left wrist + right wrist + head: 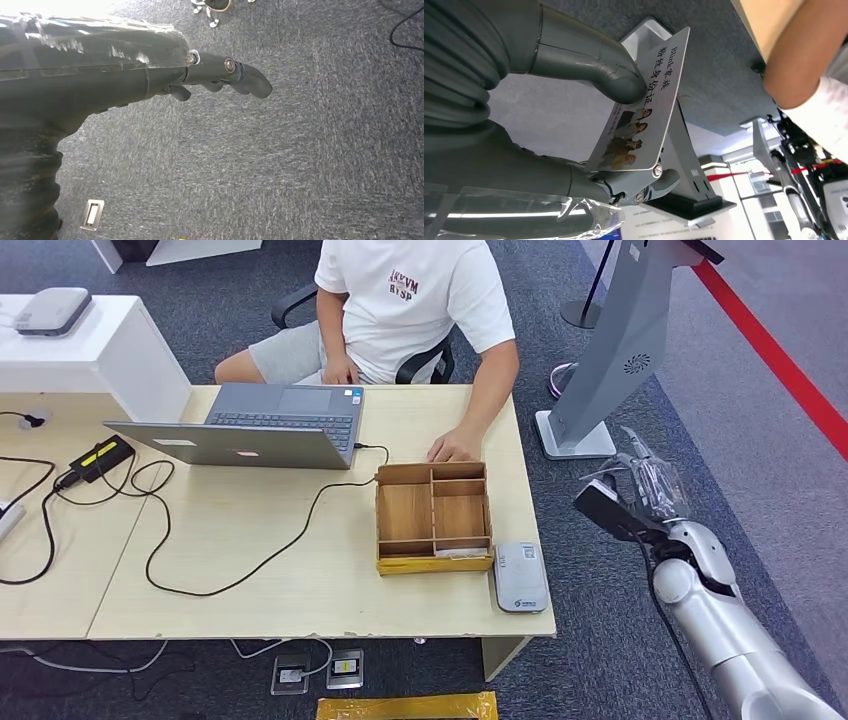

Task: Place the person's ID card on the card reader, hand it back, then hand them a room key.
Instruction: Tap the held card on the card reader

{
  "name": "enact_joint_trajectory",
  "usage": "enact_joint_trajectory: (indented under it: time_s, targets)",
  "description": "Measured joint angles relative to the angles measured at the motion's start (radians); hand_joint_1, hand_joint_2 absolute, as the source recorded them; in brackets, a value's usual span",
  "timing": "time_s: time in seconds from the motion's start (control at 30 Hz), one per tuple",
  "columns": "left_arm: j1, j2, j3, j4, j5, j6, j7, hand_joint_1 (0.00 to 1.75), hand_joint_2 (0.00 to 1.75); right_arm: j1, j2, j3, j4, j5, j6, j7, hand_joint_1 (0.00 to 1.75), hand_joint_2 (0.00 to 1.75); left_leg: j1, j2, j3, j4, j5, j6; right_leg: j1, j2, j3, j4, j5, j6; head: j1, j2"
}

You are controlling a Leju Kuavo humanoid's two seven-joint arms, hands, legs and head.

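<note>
- The ID card (639, 110), printed with dark characters and a small group photo, is pinched in the right hand (589, 125): the thick grey thumb (616, 80) presses on its printed face and darker fingers (659, 177) back it from the other side.
- In the head view that right hand (640, 495) sits at the right of the frame, off the desk's right edge and above grey carpet, on the end of the silver arm rising from the lower right corner; the card cannot be made out there.
- The card reader (519, 577), a small grey slab, lies on the desk (260, 570) near its lower right corner, just right of the wooden divided tray (433, 517).
- The person (400, 310) sits at the top centre behind the desk, one hand (452, 448) resting on the desktop just above the tray.
- An open laptop (255, 425) stands left of centre, with black cables trailing across the desk.
- The left hand (220, 75) hangs over grey carpet, fingers extended and holding nothing.
</note>
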Motion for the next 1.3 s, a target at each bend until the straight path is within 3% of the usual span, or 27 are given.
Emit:
enact_joint_trajectory:
  time_s: [0.6, 1.3]
  targets:
    - [0.0, 0.001, 0.0, 0.0, 0.01, 0.002, 0.0, 0.0, 1.75, 0.179, 0.036, 0.004, -0.075, 0.001, 0.03, 0.023, 1.75, 1.75, 0.0, 0.0, 0.0, 0.0, 0.0, 0.0, 0.0, 0.0, 0.0, 0.0, 0.0, 0.0, 0.0, 0.0]
    - [0.0, 0.001, 0.0, 0.0, 0.021, 0.006, 0.003, 0.0, 1.75, 0.233, 0.075, 0.029, -0.218, 0.0, 0.085, 0.064, 1.75, 1.75, 0.0, 0.0, 0.0, 0.0, 0.0, 0.0, 0.0, 0.0, 0.0, 0.0, 0.0, 0.0, 0.0, 0.0]
